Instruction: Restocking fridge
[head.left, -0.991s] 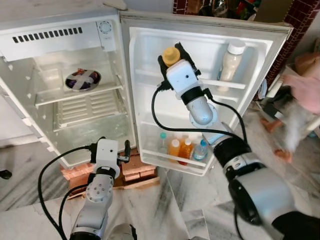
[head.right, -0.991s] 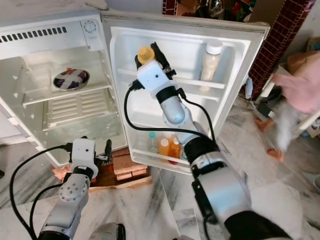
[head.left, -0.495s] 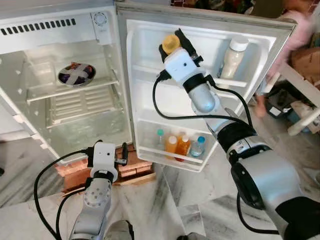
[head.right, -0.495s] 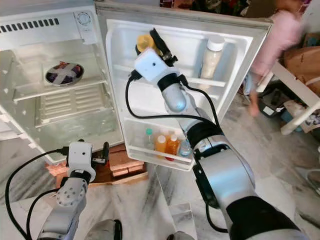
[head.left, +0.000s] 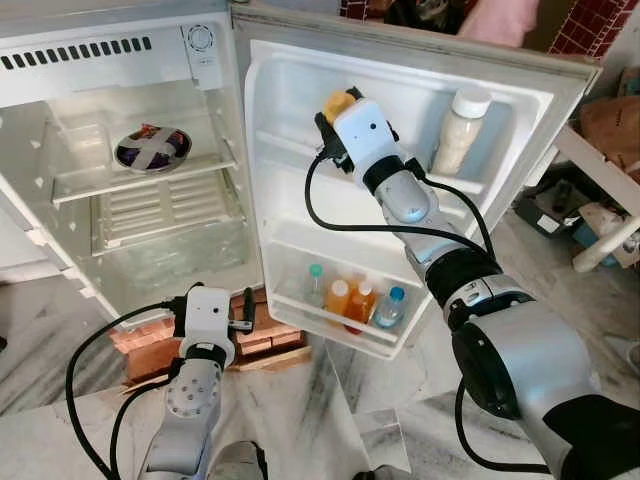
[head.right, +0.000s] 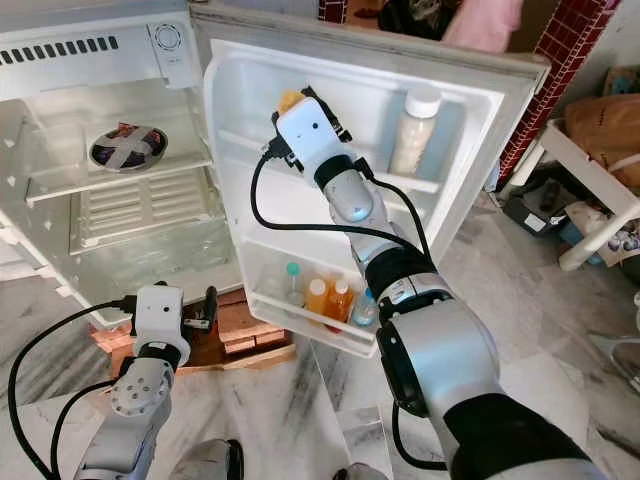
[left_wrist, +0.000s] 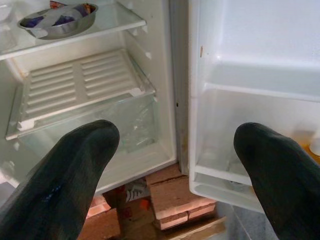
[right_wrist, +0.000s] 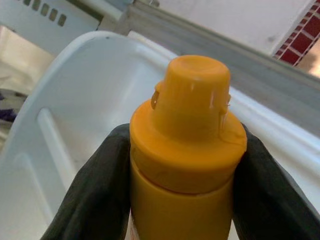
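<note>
Door shelves: white creamy bottle (head.left: 462, 128) above; small drink bottles (head.left: 350, 300) below.
Fridge shelf: foil-covered metal bowl (head.left: 152, 149).
Yellow plastic squeeze bottle (right_wrist: 185, 150): domed cap, at the upper door shelf.
Right gripper (head.left: 345, 110): clamped on it.
Left gripper (left_wrist: 170, 160): fingers spread, holding nothing, low before the fridge.

left pincer (left_wrist: 177, 165): fingers apart | steel bowl (left_wrist: 56, 21): upper fridge shelf (left_wrist: 107, 22)

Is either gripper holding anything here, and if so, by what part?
The right gripper holds a yellow bottle, its fingers pinching the body just below the cap, up by the fridge door's upper shelf. The left gripper is open, holding nothing.
</note>
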